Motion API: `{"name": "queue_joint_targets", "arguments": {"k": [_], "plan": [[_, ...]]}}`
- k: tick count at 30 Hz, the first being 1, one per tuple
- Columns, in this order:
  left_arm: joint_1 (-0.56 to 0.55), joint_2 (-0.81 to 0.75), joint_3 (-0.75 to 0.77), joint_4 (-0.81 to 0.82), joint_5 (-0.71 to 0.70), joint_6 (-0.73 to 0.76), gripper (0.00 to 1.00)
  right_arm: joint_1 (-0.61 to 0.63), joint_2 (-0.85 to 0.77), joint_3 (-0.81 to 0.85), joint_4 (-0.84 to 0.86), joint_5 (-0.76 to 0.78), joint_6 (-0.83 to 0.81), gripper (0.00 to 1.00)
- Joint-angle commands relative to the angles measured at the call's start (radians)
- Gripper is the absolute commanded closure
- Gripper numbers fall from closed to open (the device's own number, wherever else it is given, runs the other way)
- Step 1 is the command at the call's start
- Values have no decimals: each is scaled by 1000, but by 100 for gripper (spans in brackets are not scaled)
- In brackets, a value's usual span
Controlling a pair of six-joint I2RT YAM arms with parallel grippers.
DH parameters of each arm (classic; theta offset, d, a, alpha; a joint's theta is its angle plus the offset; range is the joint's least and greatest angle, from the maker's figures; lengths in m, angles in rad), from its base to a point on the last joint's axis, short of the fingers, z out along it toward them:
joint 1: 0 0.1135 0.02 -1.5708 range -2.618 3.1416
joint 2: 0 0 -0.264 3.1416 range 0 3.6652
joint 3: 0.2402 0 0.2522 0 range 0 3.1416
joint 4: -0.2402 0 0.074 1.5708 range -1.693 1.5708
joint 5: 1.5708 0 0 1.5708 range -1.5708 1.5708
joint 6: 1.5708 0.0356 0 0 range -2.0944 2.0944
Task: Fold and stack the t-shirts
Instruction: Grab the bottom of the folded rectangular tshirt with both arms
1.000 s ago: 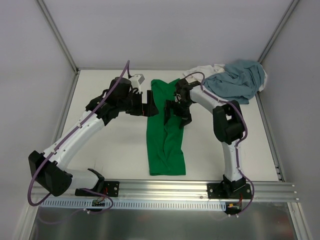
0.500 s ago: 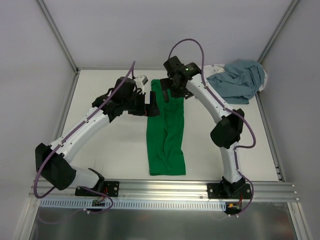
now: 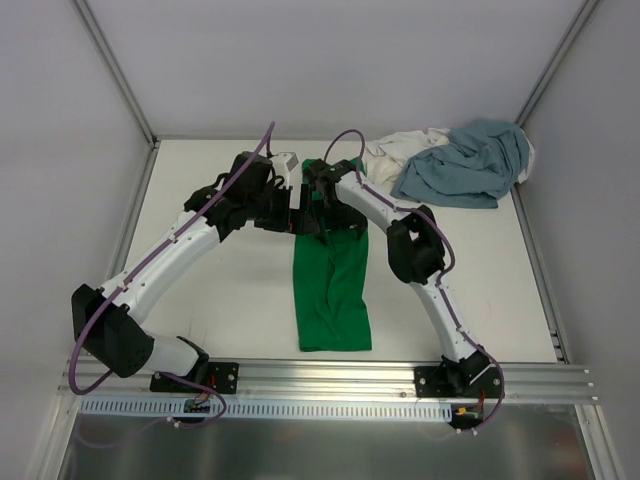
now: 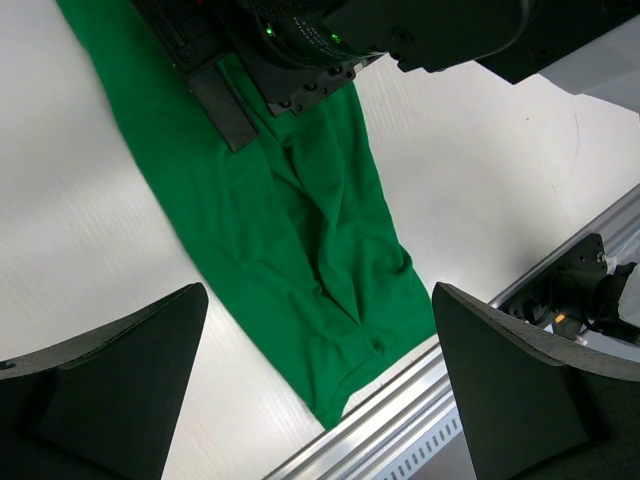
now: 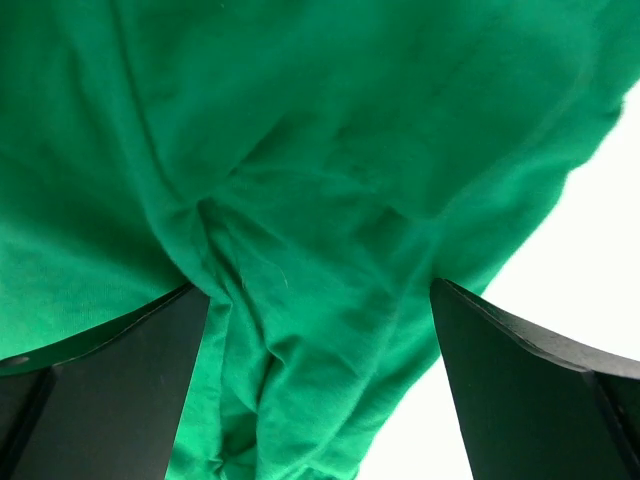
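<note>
- Green t-shirt [image 3: 332, 285]: lies on the white table [image 3: 220, 290] as a long, narrow, creased strip. It runs from the far middle of the table to just short of the metal rail [image 3: 330, 378] at the near edge.
- Grey-blue t-shirt [image 3: 465, 165]: crumpled in a heap at the far right corner, well apart from the green strip.
- White t-shirt [image 3: 395, 152]: bunched under and beside the grey-blue one, showing mainly at the heap's left edge.
- Left gripper [image 3: 302, 212]: sits at the left edge of the strip's far end. In the left wrist view its fingers [image 4: 110, 380] stand wide apart, with nothing between them, and the green cloth [image 4: 300, 230] lies below.
- Right gripper [image 3: 326, 196]: hangs over the strip's far end, just beside the left gripper. Its jaws are spread wide.
- Right wrist view: the fingers [image 5: 100, 400] frame wrinkled green cloth [image 5: 330, 180] at close range. Whether the tips touch the cloth cannot be told.
- Right arm's wrist [image 4: 300, 40]: fills the top of the left wrist view, directly above the cloth.
</note>
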Motion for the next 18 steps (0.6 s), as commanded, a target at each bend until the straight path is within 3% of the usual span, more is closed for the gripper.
{"name": "queue_joint_targets", "arguments": {"k": [1,12,18], "plan": [[13,-32,-6,-15,16,34,1,7,-39,-37,14,-40,63,1],[29,-26,-1,-24,37,51,1,-2,-91,-188,170,-195,109,1],[36,-15,22,-49,36,58,1,-25,-78,-201,212,-195,109,0]]}}
